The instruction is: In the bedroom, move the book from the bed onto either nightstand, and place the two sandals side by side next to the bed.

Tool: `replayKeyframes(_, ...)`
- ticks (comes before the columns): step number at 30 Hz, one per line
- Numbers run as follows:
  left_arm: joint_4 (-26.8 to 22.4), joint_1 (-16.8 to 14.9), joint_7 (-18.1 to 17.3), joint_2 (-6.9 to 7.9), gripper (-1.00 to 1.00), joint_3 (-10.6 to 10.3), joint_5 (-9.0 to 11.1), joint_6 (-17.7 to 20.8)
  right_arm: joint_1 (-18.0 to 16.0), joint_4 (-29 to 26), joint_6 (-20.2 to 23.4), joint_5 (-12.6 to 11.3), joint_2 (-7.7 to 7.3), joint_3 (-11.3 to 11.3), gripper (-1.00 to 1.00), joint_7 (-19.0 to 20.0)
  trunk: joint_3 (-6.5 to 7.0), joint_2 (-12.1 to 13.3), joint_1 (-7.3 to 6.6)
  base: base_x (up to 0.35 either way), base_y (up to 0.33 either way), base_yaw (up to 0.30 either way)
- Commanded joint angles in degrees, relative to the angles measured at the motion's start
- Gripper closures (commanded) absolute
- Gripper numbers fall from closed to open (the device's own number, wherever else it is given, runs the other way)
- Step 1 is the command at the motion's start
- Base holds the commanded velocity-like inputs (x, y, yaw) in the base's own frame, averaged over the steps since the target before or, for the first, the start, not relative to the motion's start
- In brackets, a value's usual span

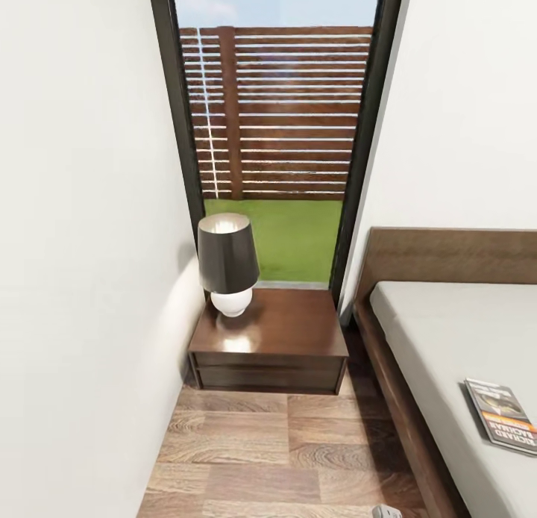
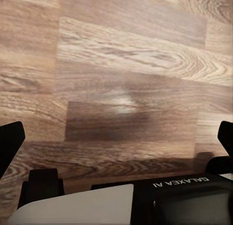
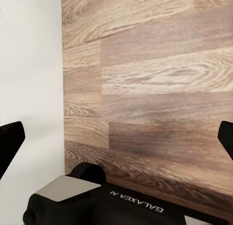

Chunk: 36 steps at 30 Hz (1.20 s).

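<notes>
Head view: book [image 1: 504, 415] on bed [image 1: 447, 331]; both grippers spread wide over floor [image 2: 126, 55]

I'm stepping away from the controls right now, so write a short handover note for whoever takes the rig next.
Left hand: open, nothing held, pointing at the wood floor.
Right hand: open, nothing held, also over the floor.
The book still lies on the bed, near its edge.
The nightstand stands between wall and bed, with a lamp on its back left corner; the rest of its top is free.
Done: nothing yet.
Left: move the book to the nightstand, then find both sandals and set them side by side by the bed.
</notes>
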Motion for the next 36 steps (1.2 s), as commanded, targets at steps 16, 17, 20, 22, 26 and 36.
replayKeyframes(16,-4.0,-0.1,-0.2,-3.48,-1.0,0.2,-0.7,0.0,-0.1,0.3,-0.3,-0.6,-0.02,0.2,-1.0,0.2,2.83,6.4,-3.53,0.0,0.0,0.0)
replayKeyframes(17,-4.6,-0.1,-0.2,-3.73,-1.0,0.2,-0.7,0.1,-0.1,0.3,-0.3,-0.6,-0.02,0.2,-1.0,0.2,3.01,6.8,-3.74,0.0,0.0,0.0)
replayKeyframes(20,-7.9,-0.1,-0.2,-5.34,-1.0,0.1,-0.8,0.2,-0.1,0.3,-0.3,-0.6,-0.02,0.2,-1.0,0.2,3.55,8.0,-4.4,0.0,0.0,0.0)
replayKeyframes(22,-11.0,-0.1,-0.2,-6.3,-1.0,0.1,-0.9,0.6,-0.1,0.3,-0.3,-0.6,-0.02,0.2,-1.0,0.2,3.9,8.8,-4.84,0.0,0.0,0.0)
replayKeyframes(26,-15.5,-0.1,-0.3,-6.43,-1.0,0.1,-0.8,4.0,-0.1,0.3,-0.3,-0.6,-0.02,0.2,-1.0,0.2,4.62,10.4,-5.72,0.0,0.0,0.0)
replayKeyframes(36,-18.5,0.0,-0.3,-6.11,-1.0,0.2,-0.8,6.8,-0.1,0.3,-0.3,-0.6,-0.02,0.2,-1.0,0.1,6.24,14.0,-7.7,0.0,0.0,0.0)
